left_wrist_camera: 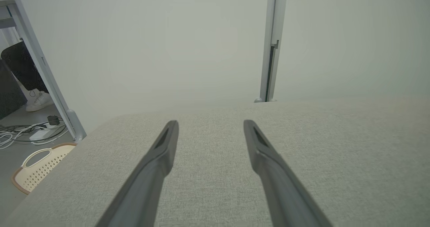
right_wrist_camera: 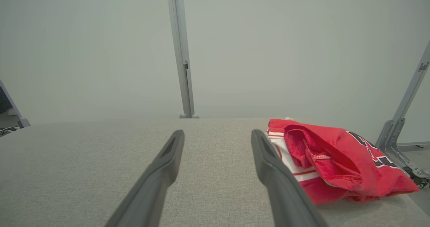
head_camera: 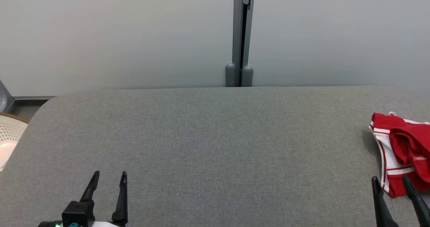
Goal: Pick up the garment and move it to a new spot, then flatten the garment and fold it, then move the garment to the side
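Tools first: my left tool (head_camera: 111, 174) sits over the near left part of the grey bench (head_camera: 215, 136), fingers spread wide with nothing between them. My right tool (head_camera: 389, 180) sits at the near right corner, spread just as wide and also empty. Across the middle I see bare bench fabric out to the far edge. The garment (head_camera: 403, 146), red with white stripes and dark lettering, lies crumpled against the right edge, just beside the right tool's outer finger; I can't tell whether they touch. A cream perforated basket (head_camera: 8, 133) sits beyond the left edge.
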{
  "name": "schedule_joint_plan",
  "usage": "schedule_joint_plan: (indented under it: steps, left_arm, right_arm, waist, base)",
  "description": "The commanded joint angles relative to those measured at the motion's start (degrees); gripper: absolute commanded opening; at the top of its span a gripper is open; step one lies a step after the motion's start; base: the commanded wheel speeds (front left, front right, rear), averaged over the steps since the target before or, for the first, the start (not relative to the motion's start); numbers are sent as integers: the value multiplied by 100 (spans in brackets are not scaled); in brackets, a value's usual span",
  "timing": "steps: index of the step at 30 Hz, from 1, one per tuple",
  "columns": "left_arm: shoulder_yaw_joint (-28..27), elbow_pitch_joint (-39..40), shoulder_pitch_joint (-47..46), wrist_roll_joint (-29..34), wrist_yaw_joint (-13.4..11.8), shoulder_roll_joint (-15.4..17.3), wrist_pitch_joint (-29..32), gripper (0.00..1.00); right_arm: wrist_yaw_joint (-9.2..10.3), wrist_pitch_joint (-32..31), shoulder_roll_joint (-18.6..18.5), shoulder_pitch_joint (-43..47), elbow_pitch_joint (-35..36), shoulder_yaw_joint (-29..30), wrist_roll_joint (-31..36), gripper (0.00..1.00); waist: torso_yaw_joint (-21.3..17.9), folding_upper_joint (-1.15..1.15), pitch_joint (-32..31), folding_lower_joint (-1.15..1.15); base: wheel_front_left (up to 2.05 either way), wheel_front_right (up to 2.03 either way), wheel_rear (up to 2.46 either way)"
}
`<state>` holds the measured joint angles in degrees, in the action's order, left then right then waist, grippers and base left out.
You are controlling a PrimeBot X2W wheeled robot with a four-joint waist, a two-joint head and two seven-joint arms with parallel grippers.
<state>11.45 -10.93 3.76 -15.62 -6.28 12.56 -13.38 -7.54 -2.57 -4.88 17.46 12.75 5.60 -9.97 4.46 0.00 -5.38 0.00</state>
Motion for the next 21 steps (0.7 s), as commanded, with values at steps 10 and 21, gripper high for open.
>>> schedule_joint_plan:
  steps: [10, 21]
  left_arm:
    - [34, -90, 135, 17, -9, 111, -19, 100]
    - [75, -109, 106, -58, -49, 113, 41, 100]
  right_arm:
    - [11, -109, 37, 221, 178, 131, 5, 100]
    - [11, -129, 27, 166, 201, 130, 52, 100]
  waist:
    - [5, 0, -185, 0]
    - [-23, 0, -166, 0]
  base:
    - [0, 0, 0]
    - [0, 0, 0]
